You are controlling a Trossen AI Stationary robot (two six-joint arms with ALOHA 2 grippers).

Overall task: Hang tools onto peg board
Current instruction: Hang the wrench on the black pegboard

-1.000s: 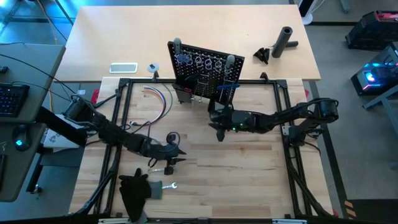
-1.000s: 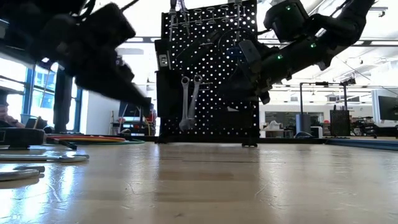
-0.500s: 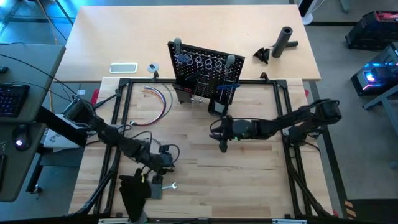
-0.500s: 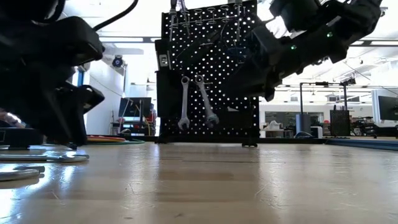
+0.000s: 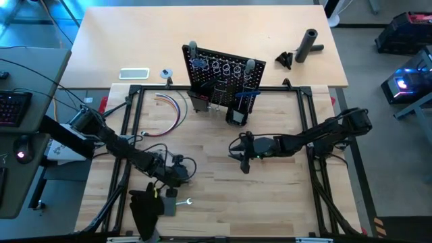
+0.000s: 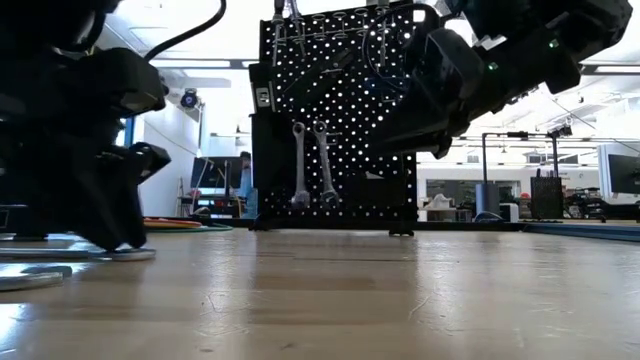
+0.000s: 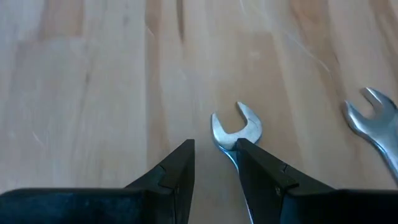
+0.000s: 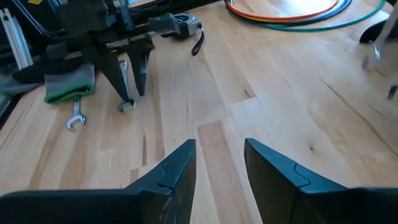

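Note:
A silver open-ended wrench [image 7: 236, 129] lies flat on the wooden table near its front left. My left gripper [image 7: 214, 167] points steeply down over it, open, one finger on each side of its shaft; the right wrist view shows the same gripper [image 8: 130, 93] from afar. A second silver wrench [image 7: 372, 124] lies beside it. My right gripper [image 8: 217, 158] hovers open and holds nothing above the table's middle [image 5: 244, 163]. The black peg board [image 5: 219, 75] stands upright at the far side, and two wrenches [image 6: 312, 165] hang from it. My left gripper comes at the wrench from above, its fingers across the shaft [image 7: 231, 157] just behind the open jaw end. The shaft lies close along the inner side of one finger [image 7: 255, 168]; I cannot tell whether it touches. The wrench lies flat on the table.
A grey and green cloth [image 8: 68, 84] and a black glove-like cloth [image 5: 145, 206] lie near the left arm. A bundle of coloured wires [image 5: 174, 108] lies at the back left. A small round tape measure [image 8: 180, 23] sits behind the left gripper. A black cylinder [image 5: 309, 44] stands far right.
My left gripper has gone toward the table's near left and down, tipping steeply down over the wrench. My right gripper has drawn away from the peg board toward the near edge. A wrench on the board has swung and now hangs straight.

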